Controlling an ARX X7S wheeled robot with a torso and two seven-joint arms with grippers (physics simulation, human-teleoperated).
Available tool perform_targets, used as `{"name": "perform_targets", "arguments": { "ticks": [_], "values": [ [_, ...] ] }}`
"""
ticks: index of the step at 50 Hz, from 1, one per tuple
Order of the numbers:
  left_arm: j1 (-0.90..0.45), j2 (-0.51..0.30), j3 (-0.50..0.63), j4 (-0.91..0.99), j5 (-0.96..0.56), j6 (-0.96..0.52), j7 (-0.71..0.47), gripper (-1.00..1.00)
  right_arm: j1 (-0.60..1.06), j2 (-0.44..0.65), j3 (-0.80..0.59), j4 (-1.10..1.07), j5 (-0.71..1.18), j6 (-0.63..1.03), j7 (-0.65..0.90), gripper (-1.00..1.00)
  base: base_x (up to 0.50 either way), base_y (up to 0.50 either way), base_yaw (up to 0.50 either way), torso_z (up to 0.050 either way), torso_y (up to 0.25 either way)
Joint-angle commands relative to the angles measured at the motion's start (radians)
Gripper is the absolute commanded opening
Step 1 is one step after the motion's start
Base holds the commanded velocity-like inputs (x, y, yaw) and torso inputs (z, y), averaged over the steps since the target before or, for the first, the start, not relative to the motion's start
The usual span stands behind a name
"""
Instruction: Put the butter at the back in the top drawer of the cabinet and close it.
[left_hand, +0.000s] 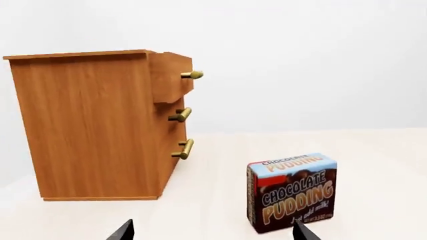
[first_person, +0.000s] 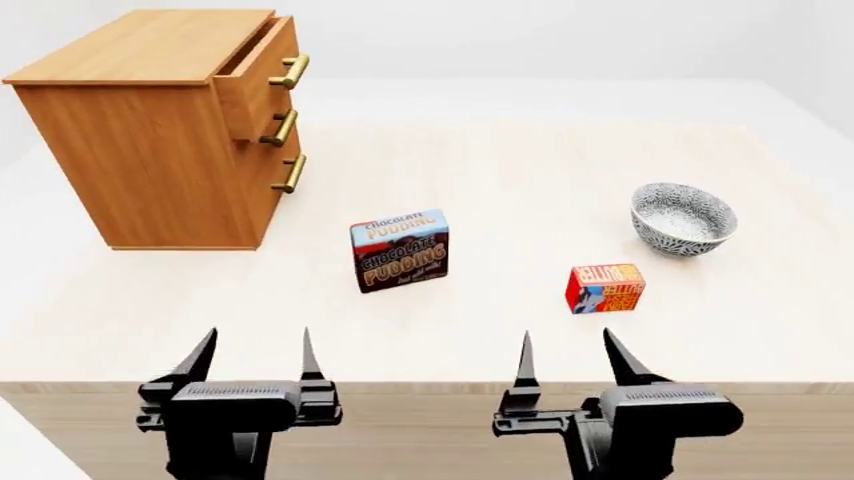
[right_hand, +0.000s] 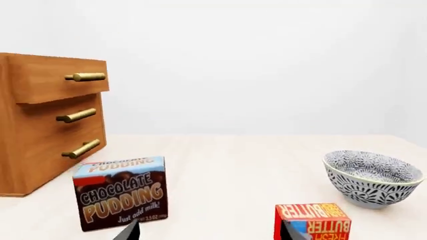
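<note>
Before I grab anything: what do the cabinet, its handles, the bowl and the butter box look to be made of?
The cabinet looks like light-brown wood with a matte finish; grain streaks run down its side. The handles look like polished brass, yellow with bright glints. The bowl appears to be glazed ceramic, with a fine dark pattern on white. The butter box seems to be printed cardboard, with flat faces and sharp edges.

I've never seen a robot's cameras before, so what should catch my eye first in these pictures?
Probably the big wooden cabinet at the back left of the table, its top drawer pulled partly out. Next come the colourful boxes: a chocolate pudding box standing mid-table and the small red butter to its right, with a patterned bowl just behind the butter. At the near edge, the left claw and right claw both gape open, holding nothing.
</note>
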Motion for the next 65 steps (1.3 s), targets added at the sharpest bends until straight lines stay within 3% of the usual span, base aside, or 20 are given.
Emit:
{"name": "perform_targets", "arguments": {
  "ticks": [1,9,23,65],
  "values": [
    [0.094,-0.053,-0.013,0.314,0.018,-0.117,-0.054,1.00,-0.088,0.053,-0.018,-0.346,-0.005,0.118,0.047,1.00,0.00,0.00,0.00,0.000,0.000],
    [0.196,-0.086,0.028,0.487,0.115,-0.106,-0.089,1.00,-0.182,0.077,-0.049,-0.506,-0.050,0.122,0.073,1.00,0.00,0.00,0.00,0.000,0.000],
    [0.232,-0.106,0.042,0.519,0.128,-0.083,-0.100,1.00,-0.228,0.097,-0.067,-0.552,-0.078,0.080,0.091,1.00,0.01,0.00,0.00,0.000,0.000],
    [0.229,-0.127,0.062,0.500,0.118,-0.070,-0.123,1.00,-0.216,0.120,-0.087,-0.527,-0.052,0.064,0.117,1.00,0.50,0.00,0.00,0.000,0.000]
  ]
}}
